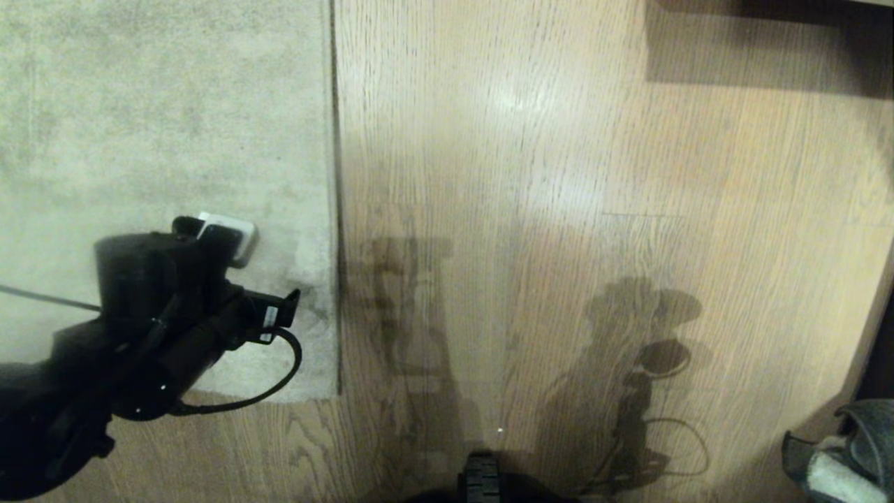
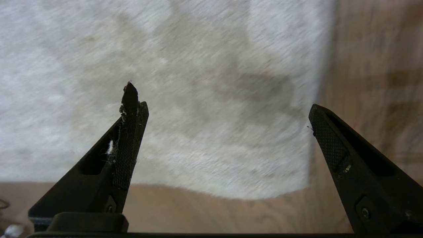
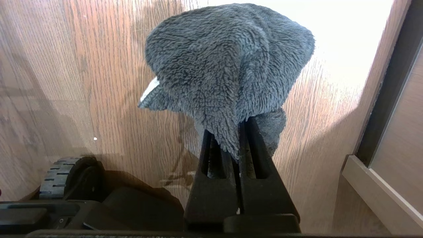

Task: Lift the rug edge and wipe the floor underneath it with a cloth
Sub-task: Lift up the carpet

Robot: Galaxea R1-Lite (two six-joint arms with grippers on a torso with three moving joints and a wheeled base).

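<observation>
Over the rug's near corner I have the left gripper, fingers spread wide above the rug edge, which lies flat on the floor. At my right, the right gripper has its fingers clamped on the cloth.

Pale skirting board beside a dark vertical frame, dark strip along the far wall

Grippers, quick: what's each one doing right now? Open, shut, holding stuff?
Left gripper: open, holding nothing, over the rug edge.
Right gripper: shut on the cloth, above the floor.
</observation>
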